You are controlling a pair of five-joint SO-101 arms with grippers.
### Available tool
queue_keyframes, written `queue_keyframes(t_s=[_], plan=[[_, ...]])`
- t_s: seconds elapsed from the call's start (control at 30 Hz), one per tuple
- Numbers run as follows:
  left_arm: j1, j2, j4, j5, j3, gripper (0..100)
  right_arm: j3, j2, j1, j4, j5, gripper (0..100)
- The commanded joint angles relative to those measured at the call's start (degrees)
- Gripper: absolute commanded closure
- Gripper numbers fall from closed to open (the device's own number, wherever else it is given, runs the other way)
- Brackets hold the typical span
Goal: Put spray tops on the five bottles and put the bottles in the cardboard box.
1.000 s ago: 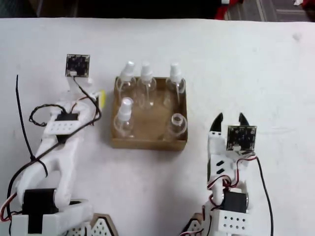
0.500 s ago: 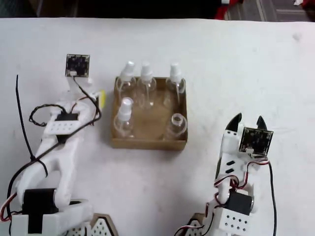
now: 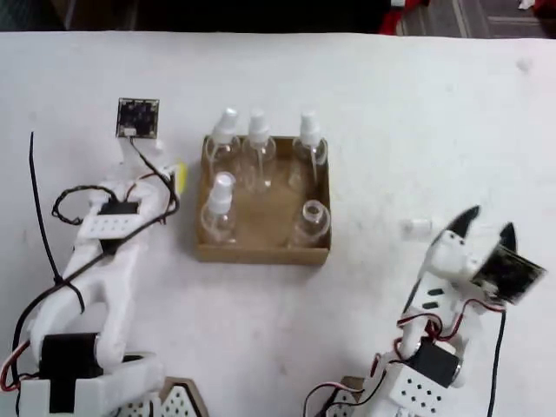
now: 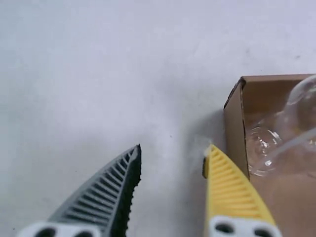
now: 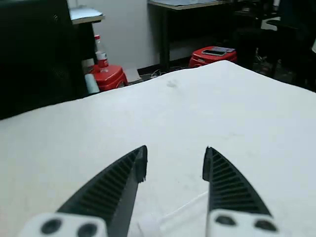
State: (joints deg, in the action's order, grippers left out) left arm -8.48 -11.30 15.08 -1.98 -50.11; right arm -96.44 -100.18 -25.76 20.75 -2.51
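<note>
The cardboard box sits mid-table and holds five clear bottles. Four of them wear white spray tops; the one at the box's front right, an uncapped bottle, has a bare neck. A loose spray top lies on the table right of the box, and its white tube shows just below my right gripper. That gripper hovers open to the right of the top, empty. My left gripper is open and empty beside the box's left wall, its yellow finger close to the cardboard.
White tabletop surrounds the box, with free room at the back and right. Beyond the table's far edge are red stools and dark furniture. Cables trail along the left arm.
My right arm has swung right and back from the box's front corner, uncovering the loose spray top on the table. The left arm has not moved.
</note>
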Motion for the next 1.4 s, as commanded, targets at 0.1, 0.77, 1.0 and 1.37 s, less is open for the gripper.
queue_keyframes(t_s=[0.1, 0.77, 1.0, 1.37], plan=[[0.4, -2.2, -0.9, -0.1, 0.4, 80, -0.6, 0.3, -2.4, -2.4, -3.7, 83.9], [0.3, -2.2, -0.9, -0.5, 0.4, 80, -0.6, 0.3, 2.5, -0.2, 2.4, 78.7], [0.3, -2.2, -0.9, -0.5, 0.4, 80, -0.6, 0.3, 2.6, 0.0, 2.4, 71.1], [0.3, -2.2, 6.7, -0.6, 4.0, 77, -0.6, 0.3, 2.6, -0.1, 2.4, 71.1]])
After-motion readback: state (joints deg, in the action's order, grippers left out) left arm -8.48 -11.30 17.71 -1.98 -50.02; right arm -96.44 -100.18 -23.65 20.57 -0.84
